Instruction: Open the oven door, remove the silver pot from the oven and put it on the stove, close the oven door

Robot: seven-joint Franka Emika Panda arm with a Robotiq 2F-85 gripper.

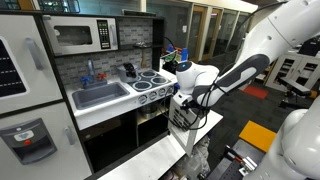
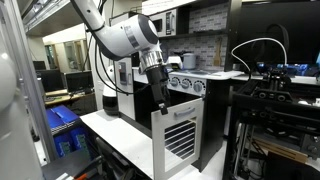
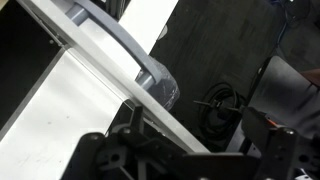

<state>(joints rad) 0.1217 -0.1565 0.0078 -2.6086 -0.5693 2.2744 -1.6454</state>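
My gripper [image 2: 160, 100] hangs just above the top edge of the oven door [image 2: 180, 137], fingers spread wide with nothing between them. The door stands upright, swung out from the cabinet, its slatted window facing an exterior camera. In the wrist view its grey handle [image 3: 145, 68] lies just ahead of the fingers, its long axis running diagonally from upper left to lower right along the white door edge. I judge the opening step done or nearly so. The next reach turns away from the door, into the dark oven cavity [image 1: 150, 120] below the stove [image 1: 152, 80]. I can make out the silver pot inside that cavity. The burner rings carry no pot that I can see.
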